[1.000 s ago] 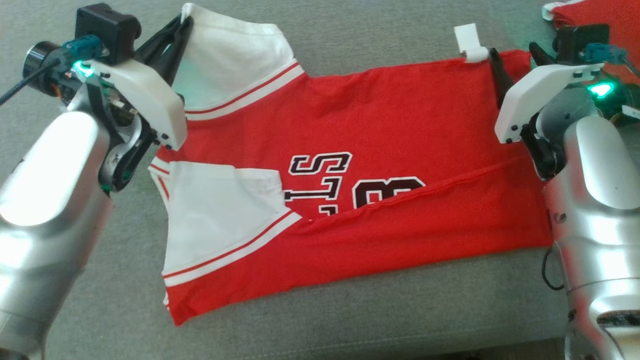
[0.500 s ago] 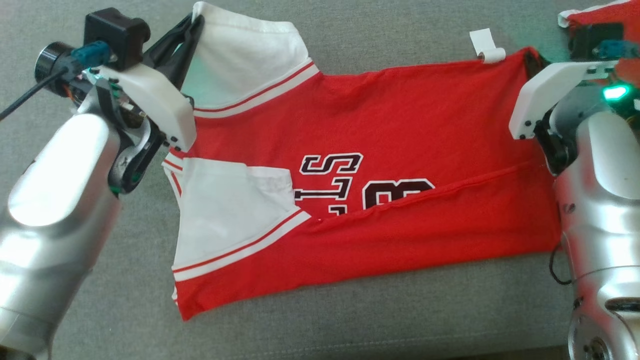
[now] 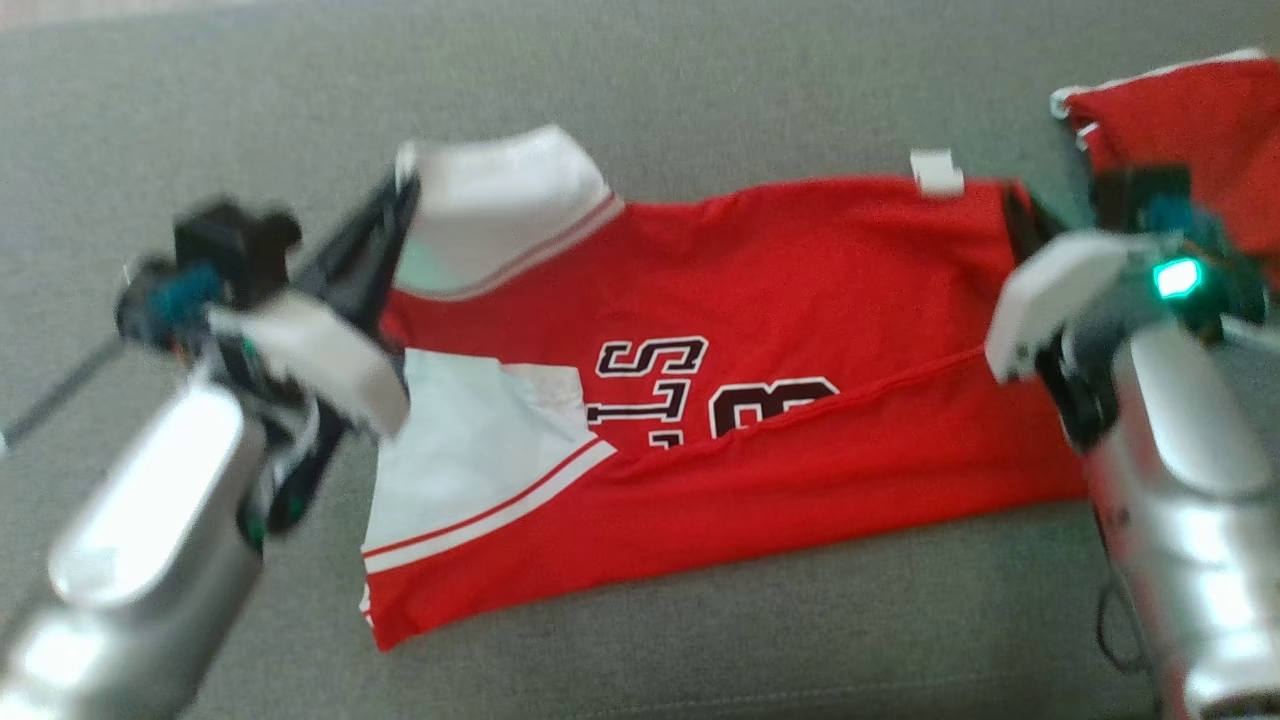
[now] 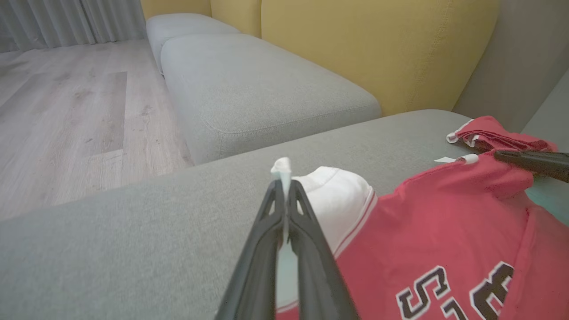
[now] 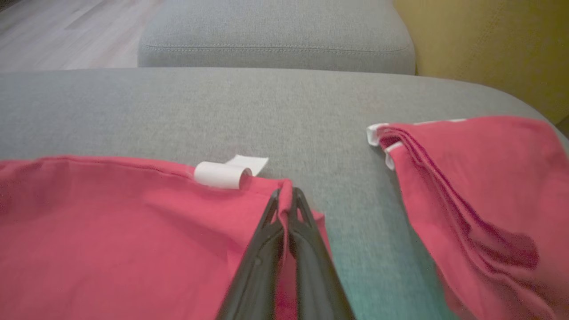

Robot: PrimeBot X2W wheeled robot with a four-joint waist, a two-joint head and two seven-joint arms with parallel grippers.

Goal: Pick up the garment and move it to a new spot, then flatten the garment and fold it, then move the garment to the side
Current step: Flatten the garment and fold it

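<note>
**Two thin pinches on one edge: slip and skew are the hazards**

The garment (image 3: 800, 300), a red jersey with white sleeves, lies spread on the grey sofa seat (image 3: 700, 80). Its near edge is folded up over part of the black lettering. Take the white label (image 5: 222, 174) on its far edge as the marker.

The right pincer (image 5: 286, 200) is clenched on the red corner just beside the label. The left pincer (image 4: 282, 195) is clenched on the tip of the white sleeve (image 4: 338, 195), well apart from the label at the other end of that same edge.

Likely troubles, as I judge them:

- **Slip.** Each pincer grips only a sliver of cloth. A quick pull, or the weight of the hanging body, could draw the sleeve tip or the corner out.
- **Skew.** A sleeve stretches and trails more than a hem corner does. If the arms rise or travel unevenly, the edge through the label will tilt and the fold will land crooked.
- **Fold undone.** The near flap, the part farthest from the label, lies loose. Dragging the jersey could make it flop open or bunch.
- **Neighbour snagged.** A second folded red garment (image 5: 480, 178) sits near the label, beyond the right pincer. A swing that way could catch or disturb it.
</note>
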